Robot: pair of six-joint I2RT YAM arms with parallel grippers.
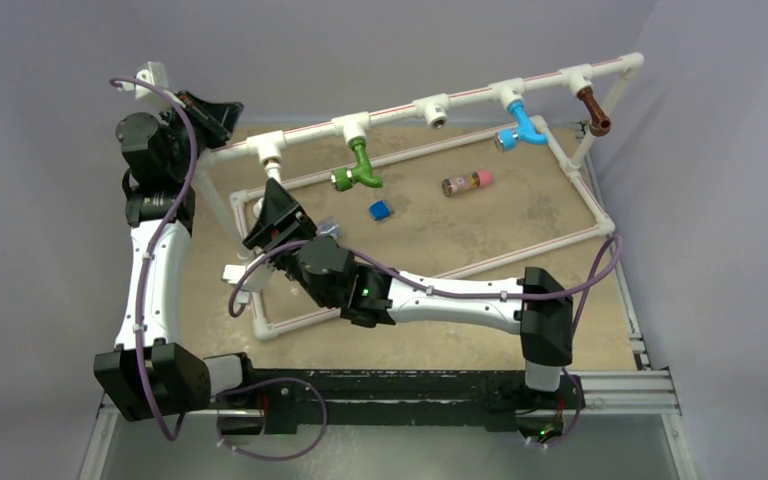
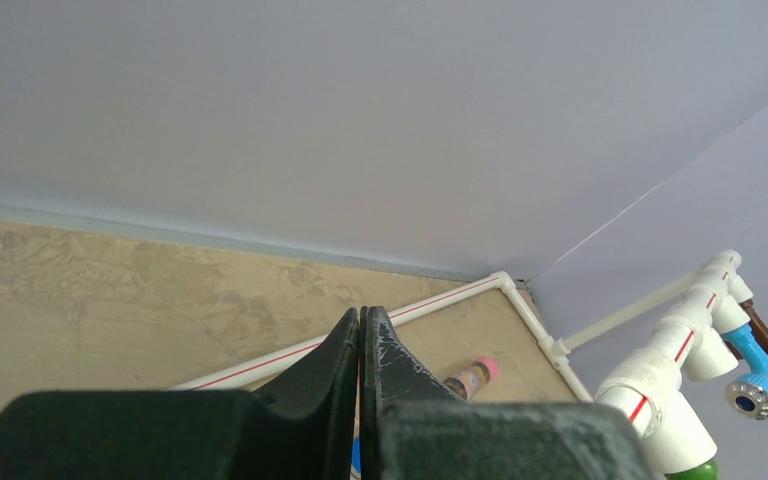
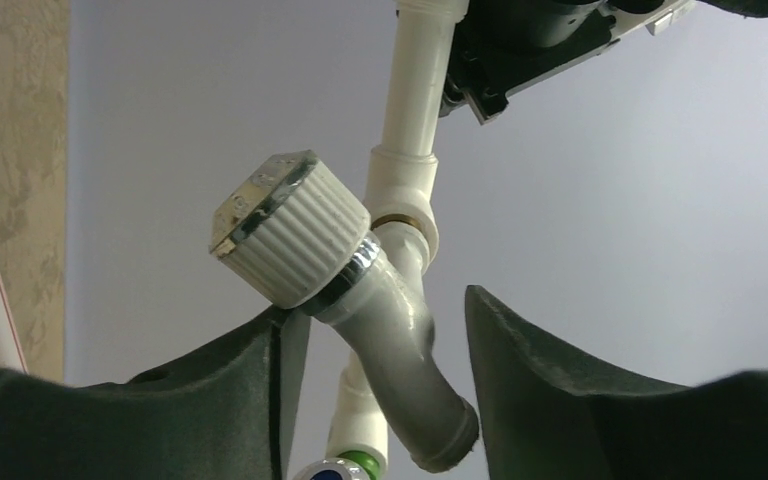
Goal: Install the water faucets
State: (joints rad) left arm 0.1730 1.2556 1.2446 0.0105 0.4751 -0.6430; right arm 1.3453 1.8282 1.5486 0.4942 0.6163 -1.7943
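A white faucet (image 3: pixel 392 335) with a ribbed round knob (image 3: pixel 290 235) hangs from the leftmost T-fitting (image 1: pixel 268 150) of the raised pipe. My right gripper (image 1: pixel 272 215) is open around it; in the right wrist view (image 3: pixel 375 305) the faucet body sits between the jaws, its knob end close to the left finger and its other end close to the right one. Green (image 1: pixel 360 168), blue (image 1: pixel 525 125) and brown (image 1: pixel 593 108) faucets hang from other fittings. My left gripper (image 1: pixel 212 118) is shut and empty, raised at the back left; in its wrist view (image 2: pixel 362 322) the fingers press together.
One T-fitting (image 1: pixel 432 108) on the raised pipe has an open socket. A small blue cube (image 1: pixel 379 210) and a small pink-capped bottle (image 1: pixel 466 182) lie on the mat inside the floor pipe frame (image 1: pixel 580 185). Grey walls stand close behind and to the right.
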